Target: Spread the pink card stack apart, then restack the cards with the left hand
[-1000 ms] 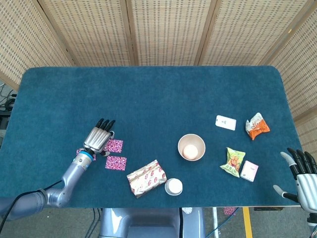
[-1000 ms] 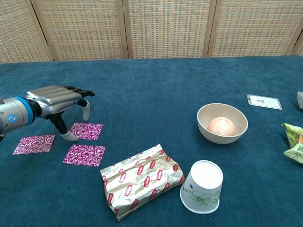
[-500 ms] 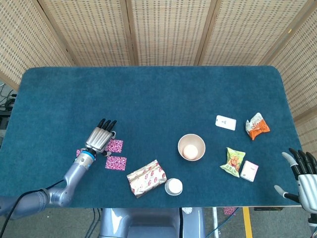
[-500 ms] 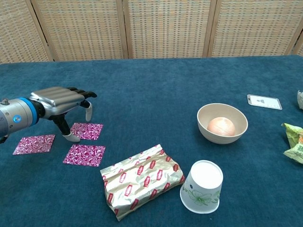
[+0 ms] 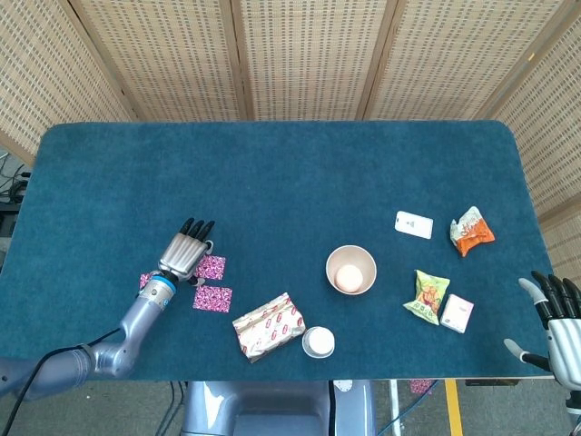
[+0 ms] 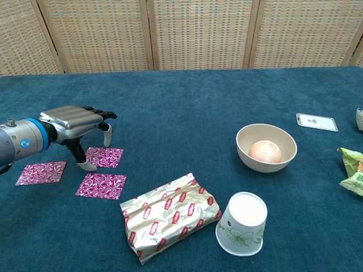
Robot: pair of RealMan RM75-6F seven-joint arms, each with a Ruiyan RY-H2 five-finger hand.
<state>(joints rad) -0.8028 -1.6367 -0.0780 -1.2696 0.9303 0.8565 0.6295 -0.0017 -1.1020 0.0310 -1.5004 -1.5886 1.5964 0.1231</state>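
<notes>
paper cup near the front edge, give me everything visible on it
The paper cup is white with a faint green leaf print on its wall. It stands upside down, its flat closed base facing up; its mouth is out of sight. It looks like thin coated paper, undented. It rests on the blue table just right of the gold foil packet, very close to it; whether they touch is unclear. The bowl sits behind it. Neither hand touches it.

Your table [image 5: 272, 173] is covered in dark teal cloth. Near its front edge, toward the left, lie three pink cards [image 6: 100, 185], spread apart. A gold wrapped packet [image 6: 170, 216] and an upturned paper cup [image 6: 243, 223] sit mid-front; a bowl [image 6: 266, 148], white card [image 5: 414, 224] and snack packets [image 5: 428, 296] lie rightward.
</notes>
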